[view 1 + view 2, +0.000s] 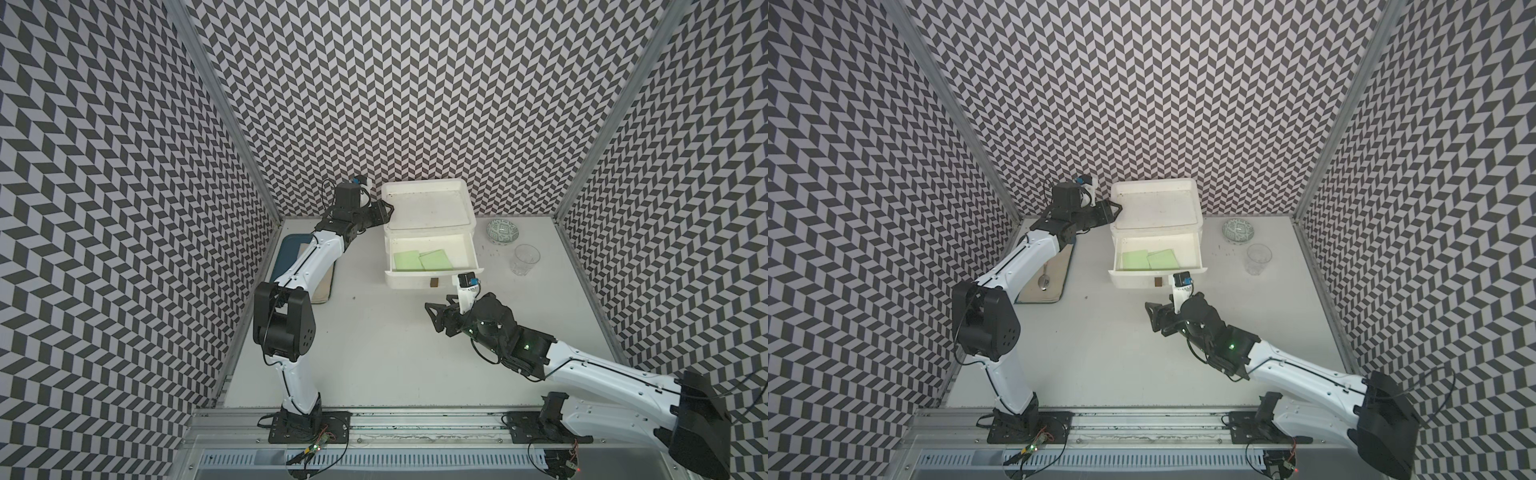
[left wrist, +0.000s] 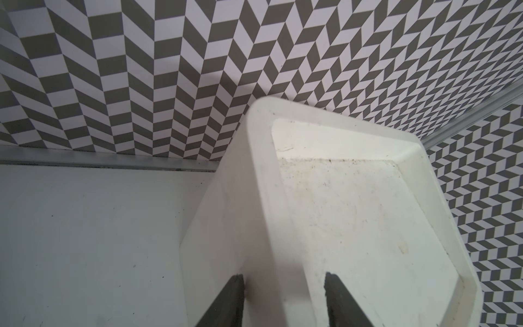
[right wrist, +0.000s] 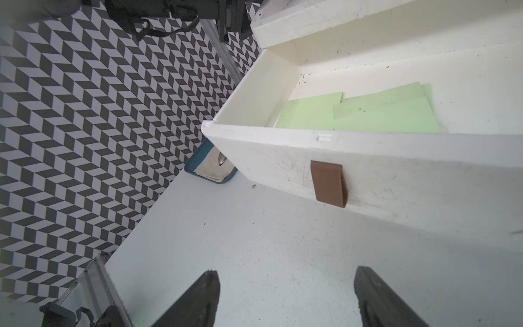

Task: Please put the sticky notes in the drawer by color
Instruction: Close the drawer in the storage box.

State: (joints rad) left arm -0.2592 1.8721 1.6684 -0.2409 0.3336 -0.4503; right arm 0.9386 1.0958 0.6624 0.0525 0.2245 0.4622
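The white drawer chest [image 1: 428, 203] stands at the back of the table, with one drawer [image 1: 469, 253] pulled out toward me. Light green sticky notes [image 1: 419, 261] [image 1: 1148, 259] [image 3: 368, 113] lie overlapping on that drawer's floor. Its brown handle [image 3: 328, 184] faces the front. My left gripper [image 1: 388, 210] [image 2: 284, 279] is open and straddles the chest's left top rim, with one finger outside the side wall and one over the recessed top. My right gripper [image 1: 432, 318] [image 3: 285, 273] hangs open and empty over the bare table, just in front of the pulled-out drawer.
A flat blue tray [image 1: 291, 245] with a cloth and a spoon [image 1: 1043, 280] lies at the left, partly under my left arm. A patterned bowl [image 1: 502, 231] and a clear glass [image 1: 525, 258] stand to the right of the chest. Patterned walls close in three sides.
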